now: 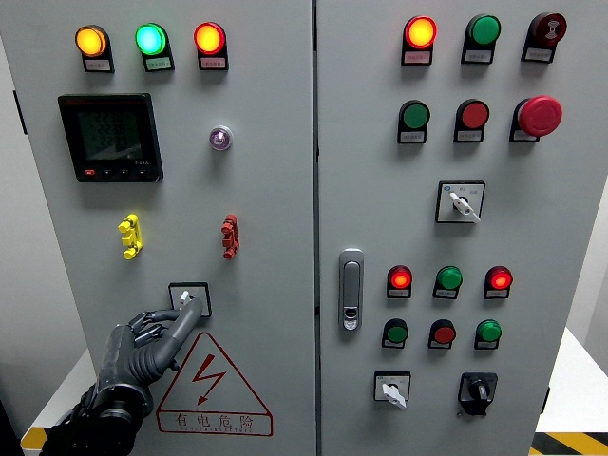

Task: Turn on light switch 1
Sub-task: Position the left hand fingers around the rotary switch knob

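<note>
Head view of a grey electrical cabinet (pixel 266 190) with two doors. The left hand (pixel 142 347) rises from the lower left corner, its wrist and forearm cut off by the frame edge. Its extended index finger (pixel 185 318) lies against the rotary switch (pixel 189 298), a square-plated selector low on the left door, just above the red triangular warning label (pixel 214 389). The fingertip covers most of the knob, so the switch's handle appears to point upward with its long axis near vertical, though this is hard to confirm. The remaining fingers are loosely curled and grasp nothing; whether the index finger presses or merely touches cannot be told. The warning label's lower left corner is visible beside the hand. Above the switch sit a yellow toggle (pixel 130 237), a red toggle (pixel 229 236), a dark display unit (pixel 109 137) whose readout is illegible, and three lit lamps (pixel 150 40). The right door carries a latch handle (pixel 351 289), coloured push-buttons and further rotary selectors. A hazard-striped floor edge (pixel 568 443) shows at lower right.
</note>
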